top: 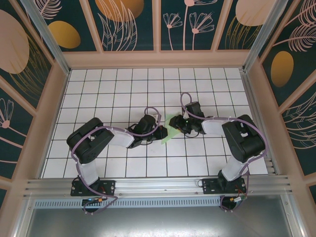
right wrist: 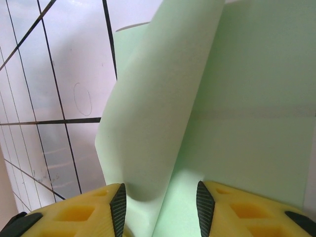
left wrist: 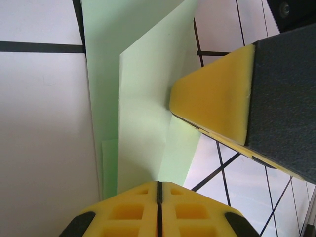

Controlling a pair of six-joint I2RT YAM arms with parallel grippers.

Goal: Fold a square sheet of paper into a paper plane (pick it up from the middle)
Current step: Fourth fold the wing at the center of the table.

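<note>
So the paper [top: 167, 134] sits mid table [top: 98, 89]. The left gripper [left wrist: 158, 197], at its 9 o'clock, is clamped on it. The right gripper [right wrist: 160, 197], at 3 o'clock, has its jaws apart around the curled flap. I'd line the edges up before creasing, tbh.

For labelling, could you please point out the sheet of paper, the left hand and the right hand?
sheet of paper [left wrist: 143, 98], left wrist view, on the upper folded layer.
left hand [left wrist: 159, 185], left wrist view, seam between its shut fingertips.
right hand [right wrist: 160, 197], right wrist view, gap between its fingertips.

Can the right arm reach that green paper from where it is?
Likely yes: the right tool sits with a raised flap of the green paper between its parted jaws, nothing blocking.
</note>
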